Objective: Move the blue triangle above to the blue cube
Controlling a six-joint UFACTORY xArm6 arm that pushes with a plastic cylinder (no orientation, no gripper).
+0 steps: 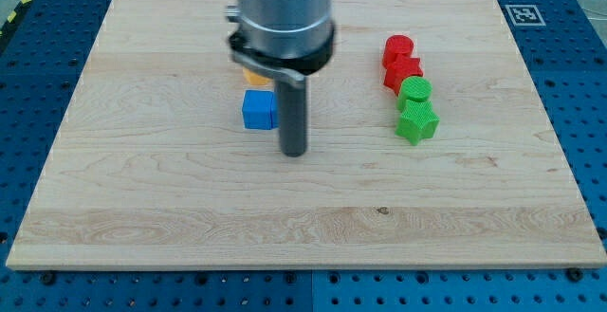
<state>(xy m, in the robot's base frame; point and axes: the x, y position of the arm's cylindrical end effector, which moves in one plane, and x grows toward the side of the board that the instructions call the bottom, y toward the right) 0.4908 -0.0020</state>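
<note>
A blue cube (258, 109) sits on the wooden board (142, 179) a little left of centre. My tip (295, 152) is just to the right of the blue cube and slightly lower in the view, close to it but apart. Only a sliver of the blue triangle shows, between the cube and my finger; the arm's grey body (283, 13) hides the board above the cube. A small orange block (254, 78) peeks out from under the arm just above the blue cube; its shape cannot be made out.
On the view's right stand a red cylinder (398, 48), a red star-like block (404, 71), a green cylinder (414, 90) and a green star-like block (416, 121), packed in a column. The board's edges meet blue perforated table.
</note>
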